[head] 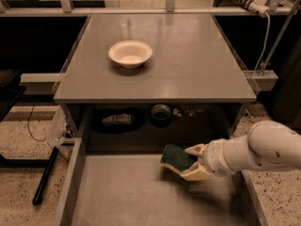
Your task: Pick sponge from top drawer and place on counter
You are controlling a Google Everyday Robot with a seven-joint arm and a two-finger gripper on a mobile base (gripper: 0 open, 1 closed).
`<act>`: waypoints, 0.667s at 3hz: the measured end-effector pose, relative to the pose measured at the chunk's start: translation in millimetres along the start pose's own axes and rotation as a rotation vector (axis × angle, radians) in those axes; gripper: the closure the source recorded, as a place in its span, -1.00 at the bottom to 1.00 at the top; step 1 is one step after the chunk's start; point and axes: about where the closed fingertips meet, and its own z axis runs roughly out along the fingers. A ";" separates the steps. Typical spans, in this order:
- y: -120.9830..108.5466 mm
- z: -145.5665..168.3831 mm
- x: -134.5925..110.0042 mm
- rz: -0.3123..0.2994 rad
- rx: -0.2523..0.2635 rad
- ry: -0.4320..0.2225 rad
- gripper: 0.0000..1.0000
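The sponge (175, 156), dark green on top with a yellow edge, is tilted between the cream fingers (196, 149) of my gripper (194, 162). It is held at the back right of the open top drawer (122, 197), just above the drawer's grey bottom. My white arm reaches in from the right. The gripper is shut on the sponge. The grey counter (188, 65) lies above and behind the drawer.
A white bowl (130, 53) stands on the counter's left half. The dark recess under the counter holds clutter (117, 120) and a round dark object (161, 113). A cable and post (265, 51) stand at the right. A black rod (44, 175) lies on the floor at left.
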 end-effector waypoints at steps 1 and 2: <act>-2.6 -40.5 -21.9 -0.030 0.011 -0.032 1.00; -10.1 -89.1 -51.5 -0.088 0.037 -0.037 1.00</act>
